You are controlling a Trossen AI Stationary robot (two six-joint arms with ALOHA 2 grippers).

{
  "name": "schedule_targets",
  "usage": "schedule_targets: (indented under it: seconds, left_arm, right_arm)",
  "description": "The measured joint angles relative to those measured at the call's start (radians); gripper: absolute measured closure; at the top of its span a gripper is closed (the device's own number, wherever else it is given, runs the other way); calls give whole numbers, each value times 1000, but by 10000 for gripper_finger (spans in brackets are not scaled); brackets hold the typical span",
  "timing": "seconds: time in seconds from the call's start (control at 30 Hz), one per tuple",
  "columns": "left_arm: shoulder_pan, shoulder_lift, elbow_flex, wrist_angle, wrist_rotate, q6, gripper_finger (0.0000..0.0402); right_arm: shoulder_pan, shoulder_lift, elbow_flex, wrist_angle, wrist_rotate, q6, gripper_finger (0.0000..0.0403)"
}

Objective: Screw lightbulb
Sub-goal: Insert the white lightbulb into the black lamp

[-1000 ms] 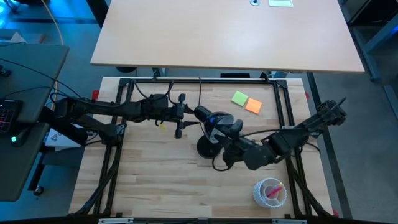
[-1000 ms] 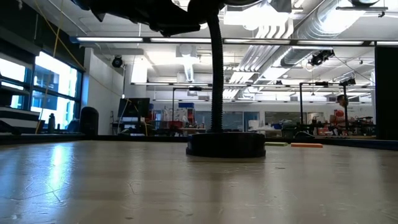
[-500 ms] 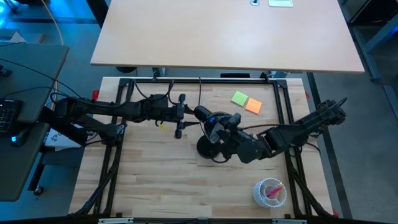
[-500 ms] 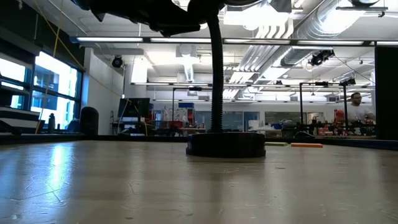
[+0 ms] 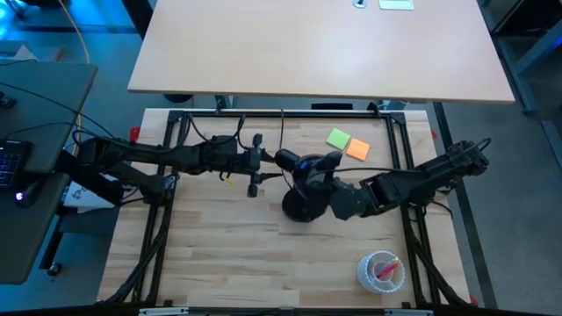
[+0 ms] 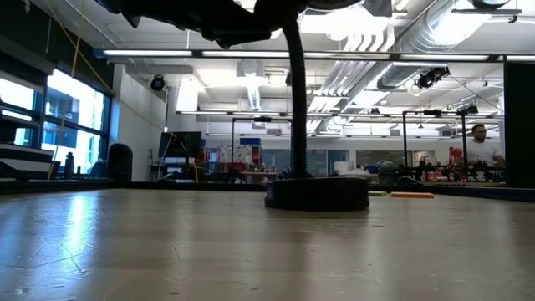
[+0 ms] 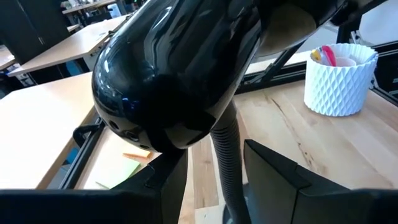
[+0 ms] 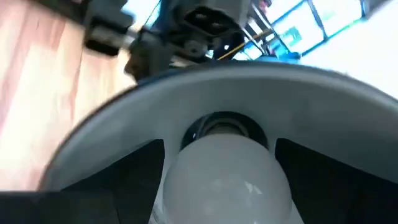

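Two claws working at black desk lamp (image 5: 303,184): left claw (image 7: 214,180) part open by its neck. Small white frosted lightbulb (image 8: 224,177) sitting in socket inside lamp shade, between spread-apart fingers of right claw (image 8: 221,180). Probably more turns remaining; seating depth unclear.

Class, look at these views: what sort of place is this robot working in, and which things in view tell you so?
Most likely a robotics lab or workshop. Beyond the wooden table the low view shows exposed ceiling ducts, rows of equipment benches, and a person working at the far side.
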Motion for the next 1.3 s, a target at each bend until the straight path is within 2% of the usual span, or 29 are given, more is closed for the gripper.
schedule_targets:
  seconds: [0.27,0.43,0.57,0.73,0.87,1.0,1.17,1.3]
  left_arm:
    - [-3,-1,0,-5,1,11,250]
    - [-4,-3,2,-5,9,12,250]
    - [-5,-3,2,-14,7,12,250]
    - [-5,-3,2,-18,8,12,250]
    - [-5,-3,4,-27,9,14,250]
    - [-6,-3,4,-28,12,14,250]
    - [-7,-3,4,-30,11,11,250]
    - [-7,-3,4,-27,9,10,250]
  right_arm:
    - [3,-3,0,128,28,411,99]
    - [25,-3,0,201,37,455,99]
    - [36,-3,0,170,83,517,99]
    - [54,-3,0,163,109,499,99]
    - [83,-4,0,163,114,348,99]
    - [129,-11,1,125,123,46,99]
    - [172,-11,1,-5,123,-339,99]
    - [176,-11,1,-136,119,-452,99]
